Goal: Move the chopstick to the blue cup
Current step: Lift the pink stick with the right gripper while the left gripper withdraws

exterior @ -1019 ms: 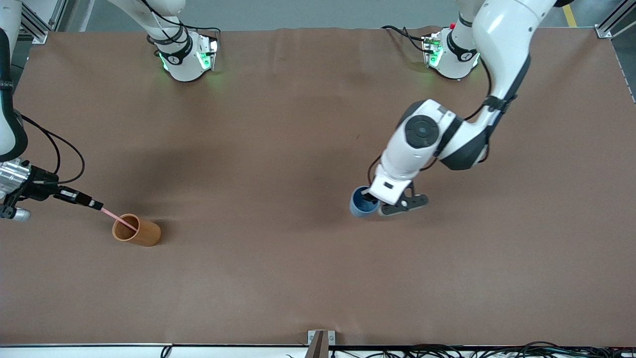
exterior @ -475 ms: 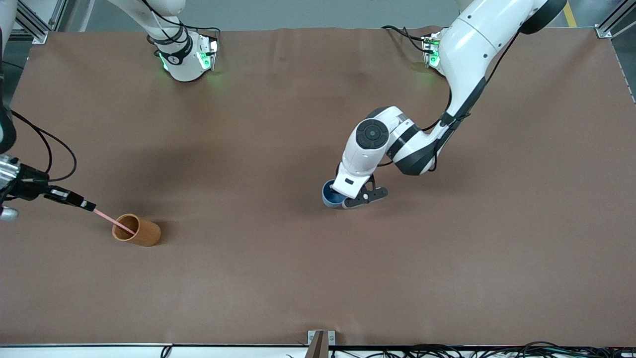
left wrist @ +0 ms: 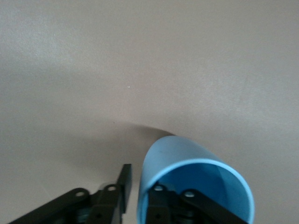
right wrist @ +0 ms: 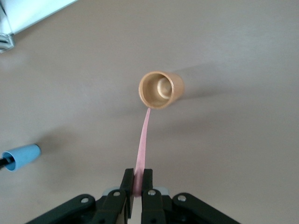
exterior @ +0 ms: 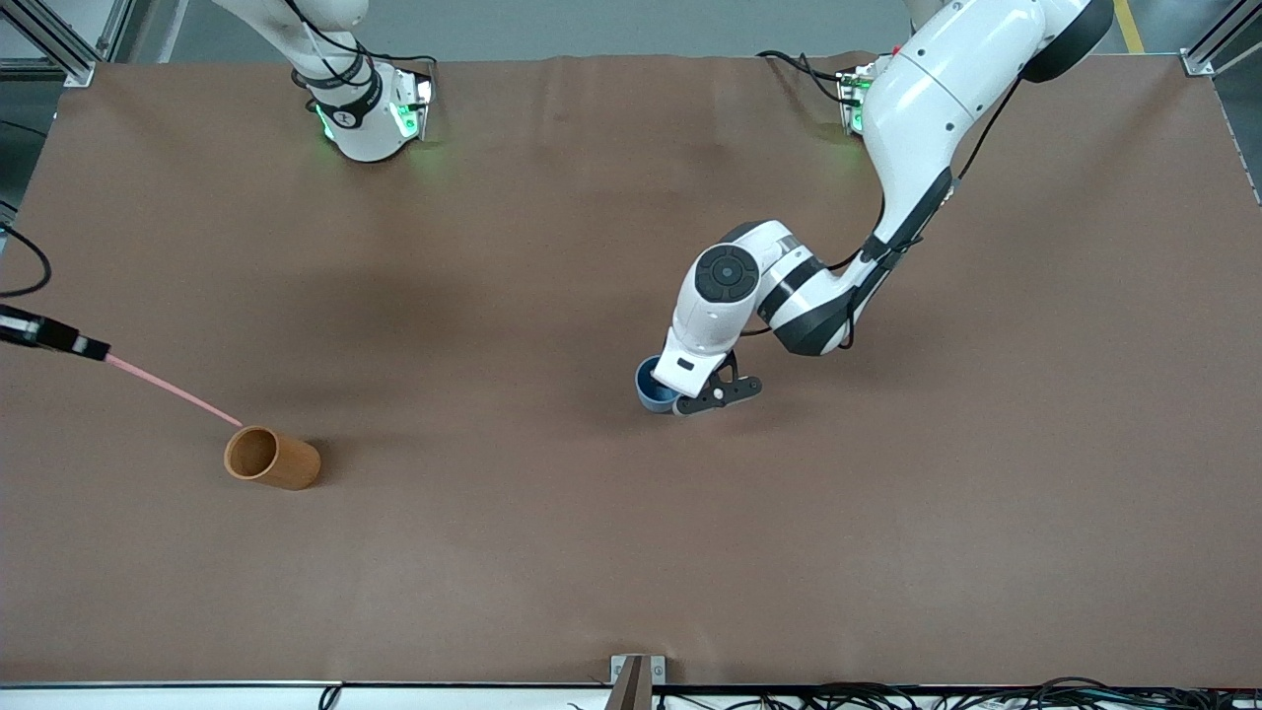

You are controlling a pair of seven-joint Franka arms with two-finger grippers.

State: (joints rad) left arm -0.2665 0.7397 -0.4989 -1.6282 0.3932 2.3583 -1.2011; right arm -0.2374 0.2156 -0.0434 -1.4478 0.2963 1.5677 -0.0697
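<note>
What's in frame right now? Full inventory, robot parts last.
thin pink straw-like chopstick: 1, pink, in the air, lower tip just above the orange-brown cup's rim.
orange-brown cylindrical cup: 1, orange-brown, on the table toward the right arm's end.
small light-blue round cup: 1, light blue with darker inside, mid-table.
brown table cover: 1, brown.
right pincer: 1, black, shut on the chopstick, over the table's right-arm end.
left pincer: 1, black, straddling the blue cup's wall, one finger inside.

Chopstick [exterior: 173, 390] now out of orange cup [exterior: 271, 458]
</note>
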